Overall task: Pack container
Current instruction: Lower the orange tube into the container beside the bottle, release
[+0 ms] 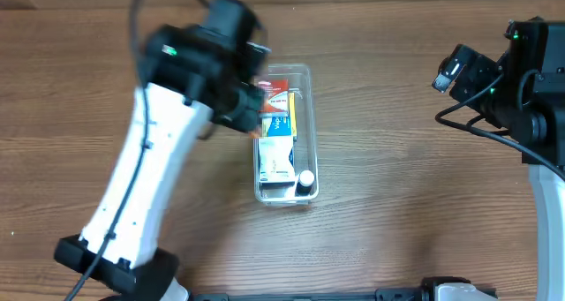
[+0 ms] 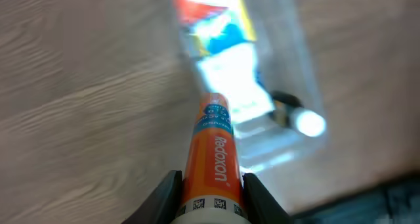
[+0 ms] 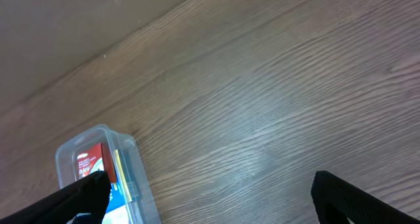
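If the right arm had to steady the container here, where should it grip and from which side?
Probably the right long wall of the container, near its middle, coming down from above on the robot's right. That rim is bare and straight, while the left gripper with its orange tube crowds the left side.

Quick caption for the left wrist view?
Left end effector grips an orange Redoxon tube, pointed toward the clear container.

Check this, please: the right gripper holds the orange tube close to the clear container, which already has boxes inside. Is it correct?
Not quite. The left gripper holds the orange tube, as the left wrist view shows; the right gripper is open and empty. The clear container does already have boxes inside.
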`<state>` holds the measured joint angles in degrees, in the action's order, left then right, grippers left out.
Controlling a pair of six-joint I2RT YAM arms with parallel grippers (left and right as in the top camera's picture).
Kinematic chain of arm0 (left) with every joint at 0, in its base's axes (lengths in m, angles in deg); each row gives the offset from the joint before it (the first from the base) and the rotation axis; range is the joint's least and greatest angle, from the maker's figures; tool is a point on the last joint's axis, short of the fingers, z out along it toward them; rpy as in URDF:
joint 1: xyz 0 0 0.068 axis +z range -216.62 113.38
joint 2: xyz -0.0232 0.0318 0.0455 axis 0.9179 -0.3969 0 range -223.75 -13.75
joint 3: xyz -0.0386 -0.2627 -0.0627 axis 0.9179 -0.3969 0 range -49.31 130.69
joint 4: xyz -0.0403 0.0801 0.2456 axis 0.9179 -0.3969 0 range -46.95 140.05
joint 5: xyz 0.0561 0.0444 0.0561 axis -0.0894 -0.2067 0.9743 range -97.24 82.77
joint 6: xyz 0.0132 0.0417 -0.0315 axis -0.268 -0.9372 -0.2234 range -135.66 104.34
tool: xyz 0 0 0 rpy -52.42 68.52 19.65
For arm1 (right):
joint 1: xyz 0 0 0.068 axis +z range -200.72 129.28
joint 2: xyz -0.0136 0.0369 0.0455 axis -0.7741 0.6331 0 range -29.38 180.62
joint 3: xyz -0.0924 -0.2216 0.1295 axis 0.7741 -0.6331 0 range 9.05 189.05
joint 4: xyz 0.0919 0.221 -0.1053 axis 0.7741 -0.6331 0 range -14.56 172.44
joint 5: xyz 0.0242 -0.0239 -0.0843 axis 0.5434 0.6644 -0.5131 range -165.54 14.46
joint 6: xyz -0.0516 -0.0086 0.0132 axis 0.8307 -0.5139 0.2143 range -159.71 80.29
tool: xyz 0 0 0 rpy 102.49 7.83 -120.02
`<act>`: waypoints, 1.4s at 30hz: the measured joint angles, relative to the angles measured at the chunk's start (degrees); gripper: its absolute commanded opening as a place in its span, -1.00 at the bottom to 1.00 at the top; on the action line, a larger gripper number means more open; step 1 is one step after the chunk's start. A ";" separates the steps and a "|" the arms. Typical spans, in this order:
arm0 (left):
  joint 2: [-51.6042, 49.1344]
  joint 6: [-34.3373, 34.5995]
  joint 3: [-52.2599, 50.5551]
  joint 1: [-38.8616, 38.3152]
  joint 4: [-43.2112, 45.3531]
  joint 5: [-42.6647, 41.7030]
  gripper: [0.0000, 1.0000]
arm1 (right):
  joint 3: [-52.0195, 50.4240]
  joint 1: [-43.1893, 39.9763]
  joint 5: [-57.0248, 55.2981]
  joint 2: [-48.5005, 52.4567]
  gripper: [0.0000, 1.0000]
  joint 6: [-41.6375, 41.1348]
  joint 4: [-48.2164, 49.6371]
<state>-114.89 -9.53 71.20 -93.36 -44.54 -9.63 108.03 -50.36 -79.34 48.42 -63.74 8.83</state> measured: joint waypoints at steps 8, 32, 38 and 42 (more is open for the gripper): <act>0.00 6.45 -3.61 -14.23 0.09 4.66 -0.63 | 0.00 0.00 0.00 0.00 1.00 0.02 -0.04; 0.00 12.22 -35.23 -18.29 21.66 5.29 -0.48 | 0.00 0.00 0.00 0.00 1.00 0.02 -0.02; 0.00 12.68 -36.92 -18.29 22.38 4.79 -0.01 | 0.00 0.00 0.00 0.00 1.00 0.00 -0.04; 0.00 12.85 -36.89 -18.29 21.66 4.11 1.00 | 0.00 0.00 0.00 0.00 1.00 -0.02 -0.04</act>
<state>-114.89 3.33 34.30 -111.65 -22.88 -5.52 108.03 -50.36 -79.34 48.42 -63.76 8.79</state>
